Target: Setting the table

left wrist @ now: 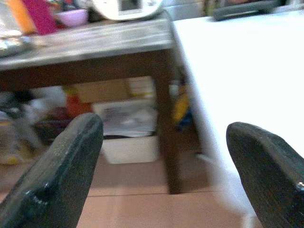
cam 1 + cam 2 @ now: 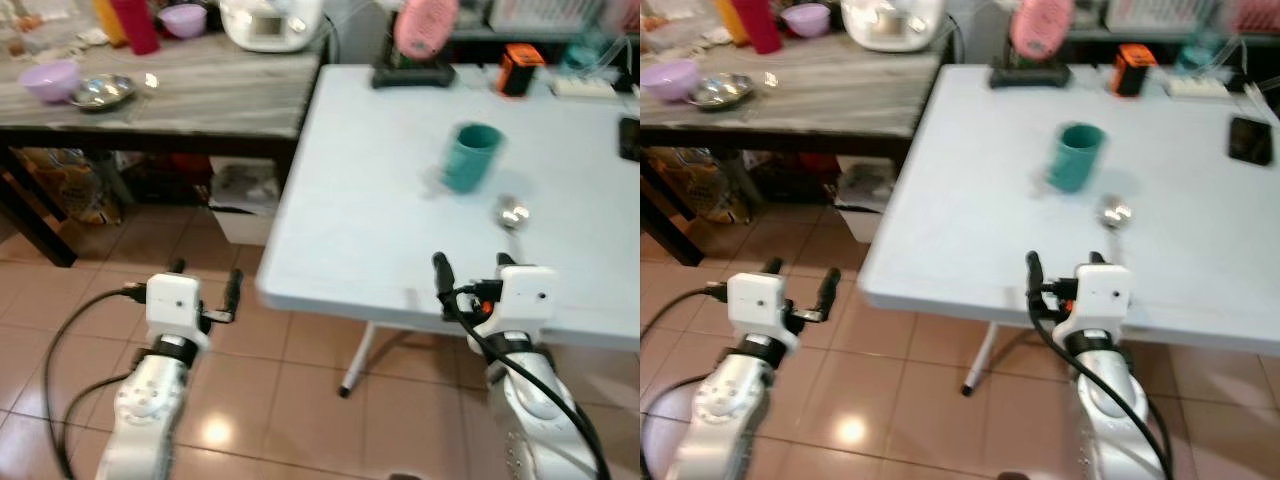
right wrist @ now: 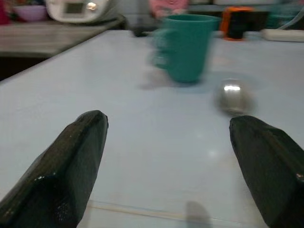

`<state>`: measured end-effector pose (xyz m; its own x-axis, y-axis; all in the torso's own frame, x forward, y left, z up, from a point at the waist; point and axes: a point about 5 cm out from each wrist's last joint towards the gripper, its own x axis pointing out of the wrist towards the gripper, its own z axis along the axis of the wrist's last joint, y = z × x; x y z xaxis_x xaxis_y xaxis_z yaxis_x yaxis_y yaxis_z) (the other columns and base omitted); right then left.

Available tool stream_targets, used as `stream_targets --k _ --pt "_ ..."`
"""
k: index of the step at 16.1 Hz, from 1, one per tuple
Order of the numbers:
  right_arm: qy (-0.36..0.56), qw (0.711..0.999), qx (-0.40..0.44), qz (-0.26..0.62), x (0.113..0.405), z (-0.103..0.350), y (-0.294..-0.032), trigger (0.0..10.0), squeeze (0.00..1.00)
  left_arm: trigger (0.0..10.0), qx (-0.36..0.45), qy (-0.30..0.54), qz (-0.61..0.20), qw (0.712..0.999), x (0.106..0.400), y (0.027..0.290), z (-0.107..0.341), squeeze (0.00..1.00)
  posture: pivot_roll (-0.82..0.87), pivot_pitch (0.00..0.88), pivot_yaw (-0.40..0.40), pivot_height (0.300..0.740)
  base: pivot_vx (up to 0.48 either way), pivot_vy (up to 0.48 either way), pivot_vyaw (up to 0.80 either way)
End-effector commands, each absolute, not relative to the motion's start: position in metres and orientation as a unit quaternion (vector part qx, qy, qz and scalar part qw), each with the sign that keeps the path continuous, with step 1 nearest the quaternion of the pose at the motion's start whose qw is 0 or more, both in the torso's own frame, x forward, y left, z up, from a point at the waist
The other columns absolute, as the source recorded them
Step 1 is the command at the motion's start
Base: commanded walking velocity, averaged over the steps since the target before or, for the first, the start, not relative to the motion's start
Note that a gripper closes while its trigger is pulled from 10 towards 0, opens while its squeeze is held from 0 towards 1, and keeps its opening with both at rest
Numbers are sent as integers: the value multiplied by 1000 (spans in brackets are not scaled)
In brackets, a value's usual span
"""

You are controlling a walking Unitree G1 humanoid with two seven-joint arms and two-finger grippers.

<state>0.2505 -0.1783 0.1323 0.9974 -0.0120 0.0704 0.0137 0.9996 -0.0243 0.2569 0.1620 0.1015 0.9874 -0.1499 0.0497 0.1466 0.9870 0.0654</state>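
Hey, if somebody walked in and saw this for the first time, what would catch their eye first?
Probably the teal mug standing upright in the middle of the white table, with a shiny spoon lying just beside it on the near side. The right gripper, fingers open, sits at the table's near edge pointing toward both, while the left gripper, also open, hangs over the tiled floor beside the table.

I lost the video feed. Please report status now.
Right gripper open at white table edge. Left gripper open over floor. Teal mug upright, spoon beside it. Nothing between.
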Motion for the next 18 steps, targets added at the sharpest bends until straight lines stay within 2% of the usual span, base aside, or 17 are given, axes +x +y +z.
stream_targets --k 1,4,13,15,16,18 --pt "-45 999 -10 -4 251 136 -176 10000 0 10000 40 -28 -70 996 256 167 103 0 -215 102 58 740 0 -356 0" --pt "-46 999 -9 -5 252 137 -176 10000 0 10000 41 -29 -72 996 258 167 103 0 -215 100 60 740 0 -359 0" --pt "-53 999 -8 -8 259 140 -177 10000 0 10000 48 -34 -89 994 268 167 104 0 -213 106 66 740 0 0 0" --pt "-59 998 -6 -14 265 144 -180 10000 0 10000 52 -38 -116 991 269 163 105 0 -212 117 67 740 0 0 0" --pt "-57 998 0 -23 274 147 -182 10000 0 10000 54 -43 -161 984 267 155 106 0 -218 128 70 740 0 0 0" --pt "-51 998 4 -27 283 149 -184 10000 0 10000 59 -45 -201 977 263 150 106 0 -218 144 73 740 0 0 0"
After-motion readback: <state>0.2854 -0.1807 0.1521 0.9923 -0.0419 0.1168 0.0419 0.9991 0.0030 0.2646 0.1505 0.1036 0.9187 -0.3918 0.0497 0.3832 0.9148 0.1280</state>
